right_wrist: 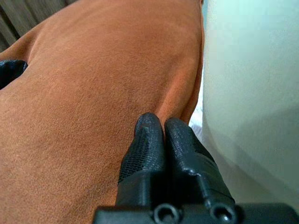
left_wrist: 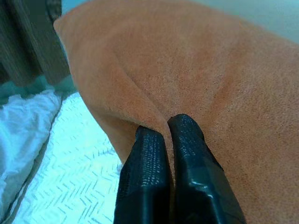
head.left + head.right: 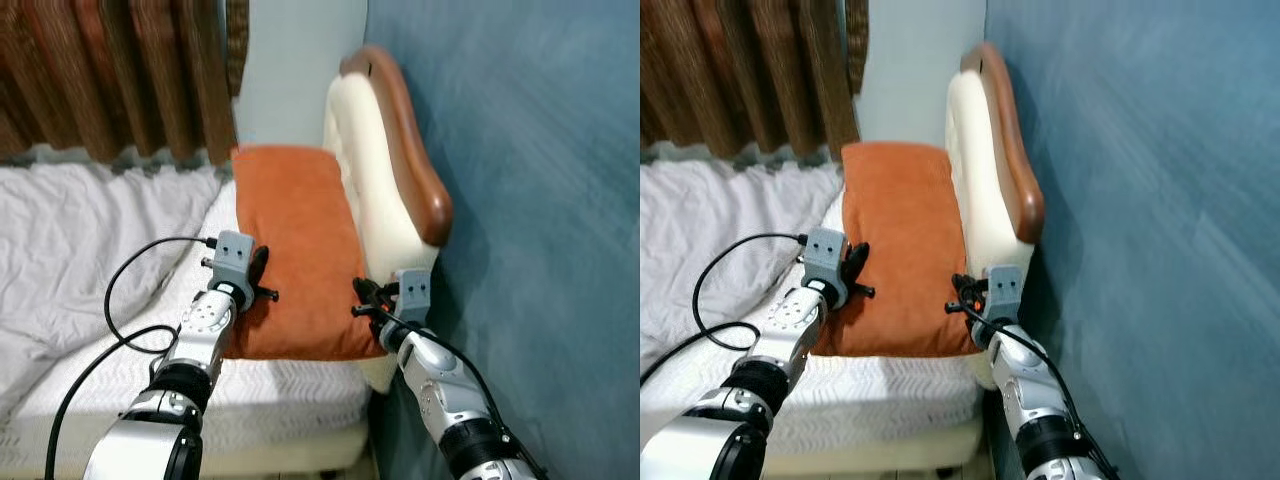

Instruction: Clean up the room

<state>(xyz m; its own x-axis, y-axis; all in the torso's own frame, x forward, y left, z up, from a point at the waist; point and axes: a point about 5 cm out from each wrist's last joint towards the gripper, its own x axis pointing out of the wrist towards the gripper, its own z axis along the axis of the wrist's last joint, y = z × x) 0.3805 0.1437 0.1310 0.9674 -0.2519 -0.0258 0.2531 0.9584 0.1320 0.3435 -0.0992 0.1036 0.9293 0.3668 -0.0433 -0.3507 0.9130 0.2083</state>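
In the left eye view one orange pillow (image 3: 298, 250) lies on the bed (image 3: 270, 390), its long side against the cream headboard (image 3: 375, 170) with a brown wooden rim, which stands along a blue wall (image 3: 540, 200). The left gripper (image 3: 262, 272) is at the pillow's left edge and the right gripper (image 3: 362, 297) at its near right corner, beside the headboard; two silver arms lead back to the camera, and one black cable (image 3: 120, 290) loops over the sheet by the left arm. A rumpled white blanket (image 3: 80, 240) covers the bed's left part, and brown curtains (image 3: 110, 70) hang behind. No writing or label can be read on anything. The right eye view gives the same scene, the pillow between both grippers. In the left wrist view the two black fingers (image 2: 145, 177) are clenched together on a fold of the pillow's edge, above the white zigzag-patterned sheet (image 2: 74, 158). In the right wrist view the two fingers (image 1: 149, 144) are pressed together on a pinch of the pillow, just beside the headboard; the left gripper's dark tip shows at the pillow's far edge.
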